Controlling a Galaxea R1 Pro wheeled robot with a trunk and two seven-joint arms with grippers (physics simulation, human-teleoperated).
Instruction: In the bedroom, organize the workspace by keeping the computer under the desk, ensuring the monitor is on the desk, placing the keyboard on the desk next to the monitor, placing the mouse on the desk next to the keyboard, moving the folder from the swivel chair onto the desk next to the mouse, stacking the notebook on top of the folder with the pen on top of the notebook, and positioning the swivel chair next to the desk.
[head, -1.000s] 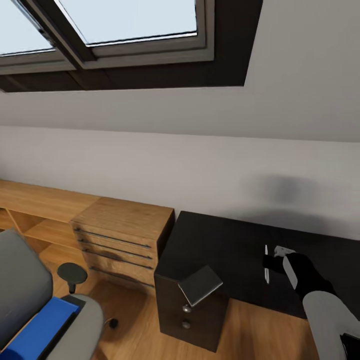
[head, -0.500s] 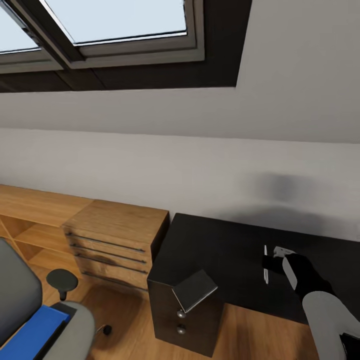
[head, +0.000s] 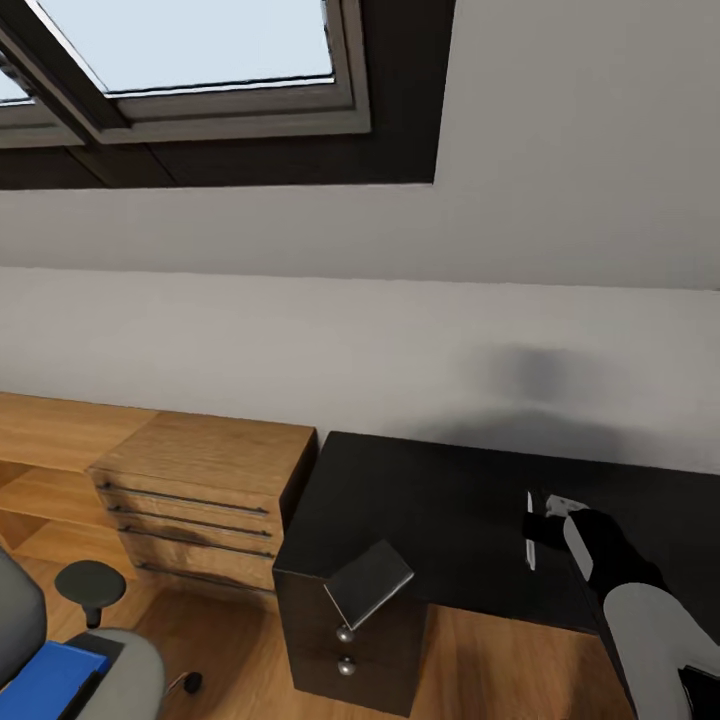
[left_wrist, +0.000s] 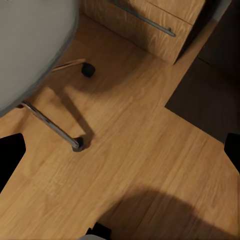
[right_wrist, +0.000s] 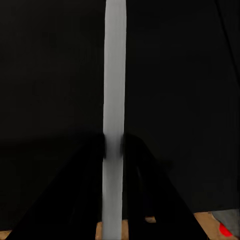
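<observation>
Glossy black desk (head: 440, 500) under the skylight carries the grey notebook (head: 369, 582) overhanging its corner, while the right gripper (head: 538, 525) pinches the keyboard (head: 529, 542) above the top, and the blue folder (head: 40, 680) lies on the swivel chair (head: 110, 670).

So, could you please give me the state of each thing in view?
keyboard: gripped by the right gripper, above the desk
notebook: on the desk corner, overhanging its edge
folder: on the chair seat
chair: apart from the desk
chest drawers: shut
</observation>
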